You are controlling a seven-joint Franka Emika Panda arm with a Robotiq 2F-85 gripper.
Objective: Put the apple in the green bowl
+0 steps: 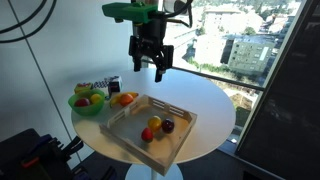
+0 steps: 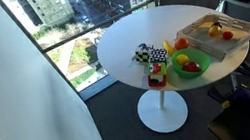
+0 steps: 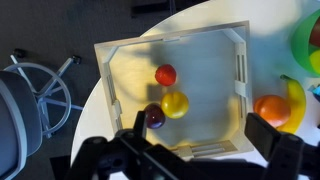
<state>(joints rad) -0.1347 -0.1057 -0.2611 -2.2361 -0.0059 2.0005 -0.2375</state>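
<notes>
The apple [image 3: 175, 104], small, round and yellow-orange, lies in the pale wooden tray [image 3: 110, 90] between a red fruit [image 3: 166, 75] and a dark maroon fruit [image 3: 154, 116]. It also shows in an exterior view [image 1: 147, 134]. The bright green bowl [image 1: 88, 106] stands beside the tray on the round white table, with a few fruits in it. It shows too at the wrist view's right edge [image 3: 308, 40] and in an exterior view [image 2: 191, 66]. My gripper [image 1: 151, 66] hangs open and empty well above the tray. In the wrist view its fingers [image 3: 200, 140] frame the tray's near edge.
An orange [image 3: 270, 108] and a banana [image 3: 293, 98] lie on the table between tray and bowl. Small boxes [image 1: 100, 86] sit behind the bowl. The table edge [image 1: 225, 135] is close to a floor-to-ceiling window. A chair base [image 3: 45, 95] stands beside the table.
</notes>
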